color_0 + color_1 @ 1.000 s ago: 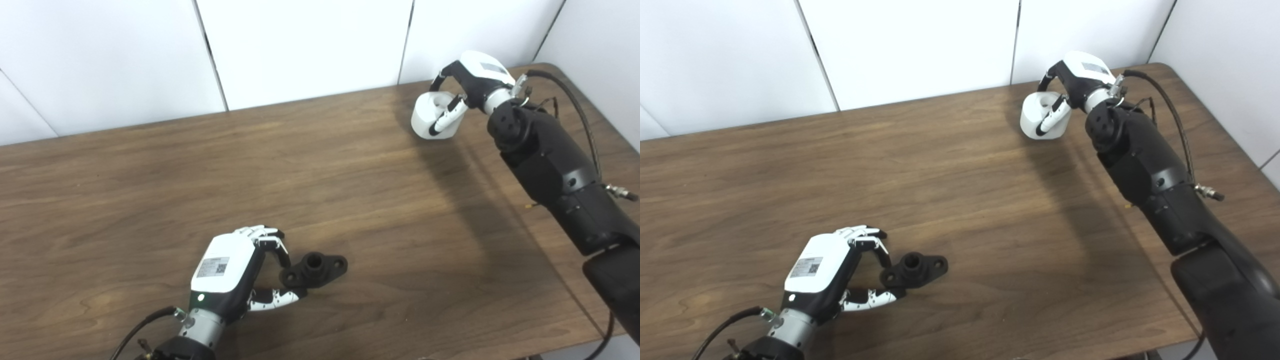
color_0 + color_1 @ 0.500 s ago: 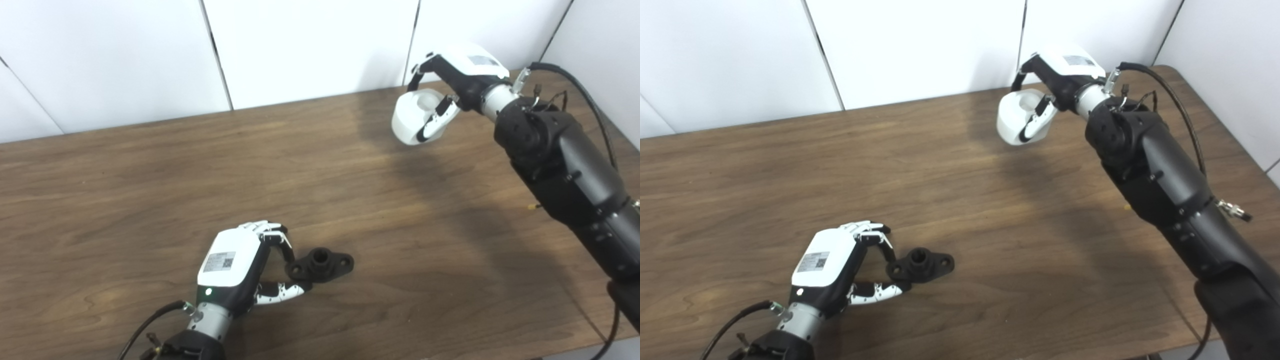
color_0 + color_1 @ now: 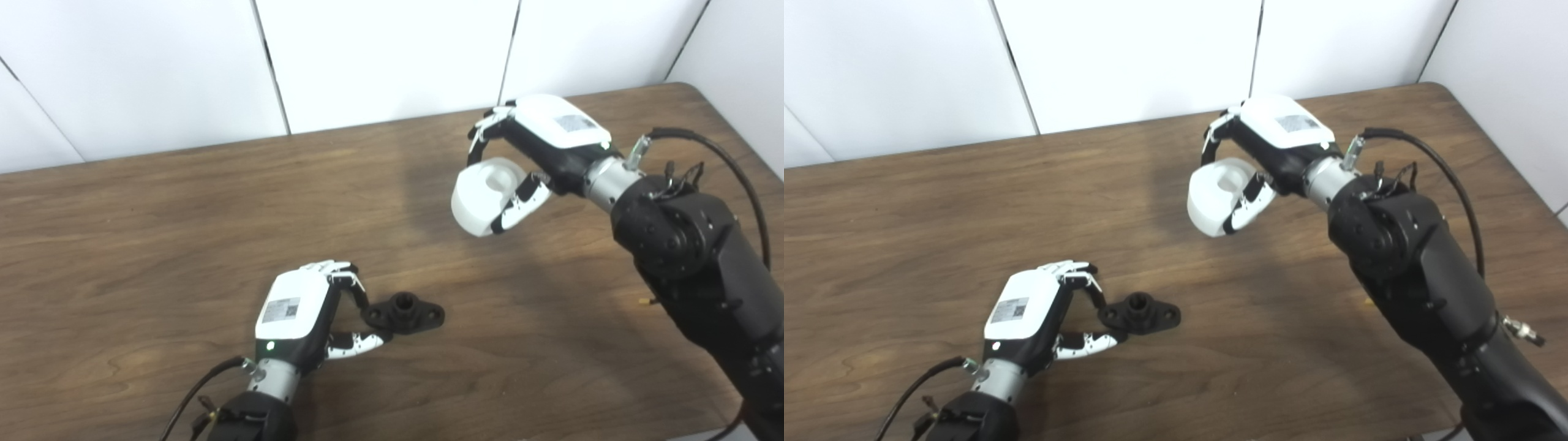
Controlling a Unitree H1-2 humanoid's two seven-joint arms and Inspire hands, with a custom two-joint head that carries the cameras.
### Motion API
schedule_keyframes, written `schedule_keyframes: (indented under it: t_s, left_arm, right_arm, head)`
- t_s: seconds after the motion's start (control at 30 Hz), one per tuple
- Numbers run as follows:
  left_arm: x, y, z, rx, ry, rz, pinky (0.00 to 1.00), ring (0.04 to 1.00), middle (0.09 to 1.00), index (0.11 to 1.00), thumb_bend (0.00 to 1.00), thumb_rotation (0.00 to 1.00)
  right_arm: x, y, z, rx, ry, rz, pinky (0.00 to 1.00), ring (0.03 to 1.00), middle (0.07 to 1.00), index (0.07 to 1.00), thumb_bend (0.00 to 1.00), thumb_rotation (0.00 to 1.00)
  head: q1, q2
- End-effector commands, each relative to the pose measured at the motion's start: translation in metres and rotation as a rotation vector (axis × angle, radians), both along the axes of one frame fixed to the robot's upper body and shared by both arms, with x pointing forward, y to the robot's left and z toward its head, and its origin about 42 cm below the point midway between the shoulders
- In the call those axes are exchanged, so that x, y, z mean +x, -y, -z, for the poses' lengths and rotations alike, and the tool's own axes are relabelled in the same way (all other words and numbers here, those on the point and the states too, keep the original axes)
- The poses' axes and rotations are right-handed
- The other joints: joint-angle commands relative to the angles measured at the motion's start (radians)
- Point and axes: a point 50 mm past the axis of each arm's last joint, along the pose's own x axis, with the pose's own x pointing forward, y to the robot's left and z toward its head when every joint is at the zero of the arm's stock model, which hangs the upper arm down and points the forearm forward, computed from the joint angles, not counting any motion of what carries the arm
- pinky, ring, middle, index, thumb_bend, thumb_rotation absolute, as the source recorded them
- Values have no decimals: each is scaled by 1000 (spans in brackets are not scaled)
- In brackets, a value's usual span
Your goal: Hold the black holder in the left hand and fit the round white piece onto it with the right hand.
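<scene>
A small black holder with a raised central socket and two flat lobes lies on the wooden table near the front. My left hand sits just left of it, finger and thumb pinched on its left lobe. My right hand hangs above the table's right middle, shut on the round white piece, a thick disc with a hollow in its upper face. The white piece is well off to the upper right of the holder, apart from it.
White wall panels run along the table's far edge. The table's rounded far right corner and right edge lie close behind my right arm, whose black cable loops over the forearm.
My right hand has carried the white piece from the far right corner leftward and nearer, toward the table's middle. The left hand stays on the holder. The camera has shifted slightly.
</scene>
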Motion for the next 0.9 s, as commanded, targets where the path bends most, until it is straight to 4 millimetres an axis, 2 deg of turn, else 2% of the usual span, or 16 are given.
schedule_keyframes:
  t_s: [0.0,0.4,0.87]
  left_arm:
    - [-10,3,45,133,-211,-12,815,842,793,493,512,57]
    - [0,34,49,151,-229,-19,858,863,816,494,508,60]
    - [3,36,52,142,-225,-15,848,860,811,494,508,63]
  right_arm:
    - [-6,-2,-16,-9,82,-23,980,906,800,484,525,141]
    - [-22,-16,-6,7,58,-95,954,892,797,483,525,140]
    - [-26,-46,-1,42,33,-185,946,894,797,483,525,138]
  head:
    - [9,-1]
    - [38,-11]
    - [38,-12]
